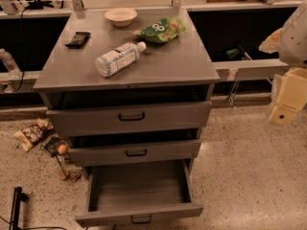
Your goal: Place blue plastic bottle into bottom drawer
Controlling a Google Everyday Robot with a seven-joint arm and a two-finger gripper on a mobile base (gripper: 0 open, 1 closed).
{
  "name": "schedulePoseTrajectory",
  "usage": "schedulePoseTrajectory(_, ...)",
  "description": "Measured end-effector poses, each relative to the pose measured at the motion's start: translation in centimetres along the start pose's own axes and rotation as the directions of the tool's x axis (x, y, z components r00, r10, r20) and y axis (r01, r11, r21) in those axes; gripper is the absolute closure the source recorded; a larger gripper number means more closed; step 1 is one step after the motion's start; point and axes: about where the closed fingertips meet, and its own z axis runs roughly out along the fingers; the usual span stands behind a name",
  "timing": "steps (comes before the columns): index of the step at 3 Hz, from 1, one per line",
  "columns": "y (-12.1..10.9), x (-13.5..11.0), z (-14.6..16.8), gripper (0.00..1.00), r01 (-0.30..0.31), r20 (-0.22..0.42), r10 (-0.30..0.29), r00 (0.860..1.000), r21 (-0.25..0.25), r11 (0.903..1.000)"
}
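Hovering out beyond the worktop's right edge, the gripper sits well apart from the blue plastic bottle. I can't tell whether it's spread or closed, but I'd say the pick-up hasn't started. The bottle lies flat near the worktop's middle, its long axis on a diagonal from the front-left corner to the back-right, white cap toward the back-right. With the bottom drawer already pulled open, the next move calls for a reach inward and a grasp square across that diagonal.
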Motion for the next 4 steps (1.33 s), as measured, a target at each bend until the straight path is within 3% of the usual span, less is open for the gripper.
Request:
schedulePoseTrajectory(1, 0.0, 0.0, 0.0, 0.0, 0.0, 0.0, 0.0, 1.0, 0.0, 1.0)
schedulePoseTrajectory(2, -1.0, -1.1, 0.4, 0.0, 0.053, 0.013, -0.053, 0.999, -0.006, 0.9986)
schedulePoseTrajectory(3, -3.7, -3.9, 1.8, 0.0, 0.178, 0.034, -0.177, 0.984, -0.022, 0.9837)
schedulePoseTrajectory(4, -6.7, -8.3, 3.3, 0.0, 0.336, 0.089, -0.334, 0.938, -0.015, 0.9416)
